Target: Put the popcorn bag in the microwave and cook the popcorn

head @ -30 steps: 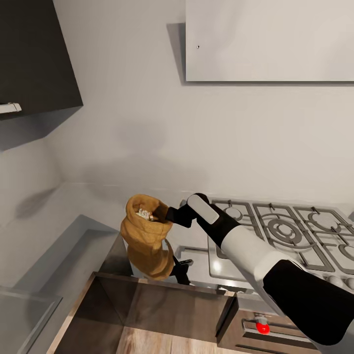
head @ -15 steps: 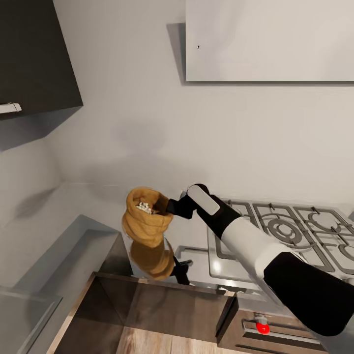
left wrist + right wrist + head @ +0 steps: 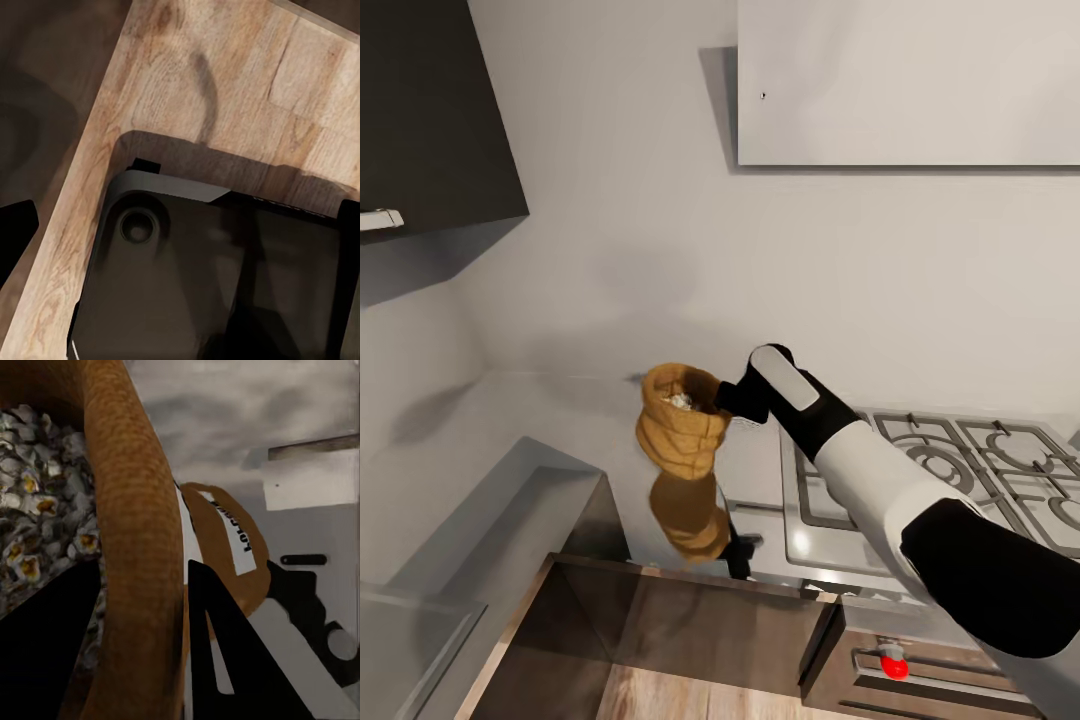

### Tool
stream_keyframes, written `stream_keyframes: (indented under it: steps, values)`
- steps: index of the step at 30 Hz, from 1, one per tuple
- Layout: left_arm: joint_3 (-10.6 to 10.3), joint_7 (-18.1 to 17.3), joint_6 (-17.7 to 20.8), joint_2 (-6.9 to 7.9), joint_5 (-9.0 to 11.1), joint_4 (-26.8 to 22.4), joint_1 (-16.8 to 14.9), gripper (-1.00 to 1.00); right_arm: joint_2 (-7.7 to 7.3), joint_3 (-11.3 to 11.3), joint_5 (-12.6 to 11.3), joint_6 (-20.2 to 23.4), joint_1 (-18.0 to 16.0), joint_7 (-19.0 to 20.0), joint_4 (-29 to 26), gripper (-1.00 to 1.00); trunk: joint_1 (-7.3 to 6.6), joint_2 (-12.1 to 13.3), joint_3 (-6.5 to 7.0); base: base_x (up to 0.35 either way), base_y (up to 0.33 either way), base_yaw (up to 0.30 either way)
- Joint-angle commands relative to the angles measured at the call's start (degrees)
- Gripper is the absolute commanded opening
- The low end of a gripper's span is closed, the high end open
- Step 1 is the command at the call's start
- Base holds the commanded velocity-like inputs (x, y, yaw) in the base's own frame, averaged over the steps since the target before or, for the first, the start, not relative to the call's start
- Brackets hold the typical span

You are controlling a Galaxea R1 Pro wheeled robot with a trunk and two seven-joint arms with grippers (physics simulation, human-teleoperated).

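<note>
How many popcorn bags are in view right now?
1. The bag hangs above the countertop in the right gripper, left of the hob; the shape below is its reflection.

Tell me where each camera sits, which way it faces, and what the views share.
Head view: on the robot's head, looking down at the countertop and gas hob; the right arm holds the popcorn bag.
Left wrist view: on the left arm, facing the wood floor and a dark robot part.
Right wrist view: along the right hand, whose fingers straddle the bag's rim, popcorn inside.
Shared: head and right wrist views show the bag.
</note>
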Motion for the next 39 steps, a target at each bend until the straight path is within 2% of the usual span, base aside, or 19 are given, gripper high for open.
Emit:
stream_keyframes:
  steps: [1, 4, 14, 19, 22, 23, 26, 27, 29, 31, 34, 39]
  values:
    - [0.2, -0.1, -0.2, -0.02, 0.0, 0.0, 0.0, 1.00, 0.00, -0.1, -0.2, 0.2, -0.1, -1.9, -1.4, -1.00, 0.04, -0.1, -0.12, 0.000, 0.000, 0.000]
    - [0.2, -0.1, -0.2, -0.02, 0.0, 0.0, 0.0, 1.00, 0.00, -0.4, -0.3, 0.2, 0.0, -4.9, -3.8, -1.00, 0.04, -0.1, -0.12, 0.000, 0.000, 0.000]
    - [0.2, 0.3, -0.2, -0.10, 0.0, 0.0, -0.1, 1.00, 0.00, -0.3, -0.2, 0.2, 0.5, -6.5, -4.1, -1.00, 0.04, -0.1, -0.09, -0.223, -0.151, 0.000]
    - [0.2, 0.3, -0.2, -0.11, 0.0, 0.0, -0.2, 1.00, 0.00, -0.3, -0.2, 0.1, 0.6, -9.4, -5.0, -1.00, 0.04, -0.1, 0.30, -0.283, -0.194, 0.000]
    - [0.3, 0.3, -0.2, -0.05, 0.0, 0.0, -0.2, 1.00, 0.00, -0.5, -0.3, -0.3, 0.7, -13.1, -7.7, -1.00, 0.04, -0.1, 0.57, -0.184, -0.115, 0.000]
    - [0.3, 0.2, -0.2, -0.05, 0.0, 0.0, -0.1, 1.00, 0.00, -1.0, -0.3, -0.5, 0.7, -14.6, -8.7, -1.00, 0.04, -0.1, 0.66, -0.047, -0.028, 0.000]
    - [0.3, 0.2, -0.2, -0.06, 0.0, 0.0, -0.1, 1.00, -0.09, -5.9, -0.2, -0.8, 0.6, -18.3, -12.6, -1.00, 0.04, -0.1, 0.94, -0.013, -0.008, 0.000]
    - [0.3, 0.2, -0.2, -0.04, 0.0, 0.0, -0.1, 1.00, -0.16, -6.4, -0.2, -0.8, 0.5, -19.5, -13.8, -1.00, 0.04, -0.1, 1.03, -0.002, -0.001, 0.000]
    - [0.3, 0.3, -0.2, -0.07, 0.0, 0.0, -0.1, 1.00, -0.26, -6.9, -0.2, -0.7, 0.4, -23.7, -17.5, -1.00, 0.04, -0.1, 1.22, -0.001, 0.000, 0.000]
    - [0.3, 0.3, -0.2, -0.10, 0.0, 0.0, -0.1, 1.00, -0.52, -7.0, -0.2, -0.7, 0.6, -25.6, -19.5, -1.00, 0.04, -0.1, 1.40, -0.126, -0.036, 0.000]
    - [0.2, 0.3, -0.2, -0.11, 0.0, 0.0, -0.2, 1.00, -2.30, -7.0, -0.3, -0.7, 0.7, -26.2, -20.5, -1.00, 0.04, -0.1, 1.66, -0.272, -0.124, 0.000]
    - [0.2, 0.3, -0.2, -0.11, 0.0, 0.0, -0.2, 1.00, -2.77, -7.0, -0.3, -0.7, 0.8, -26.3, -20.6, -1.00, 0.04, -0.1, 1.75, -0.309, -0.160, 0.000]
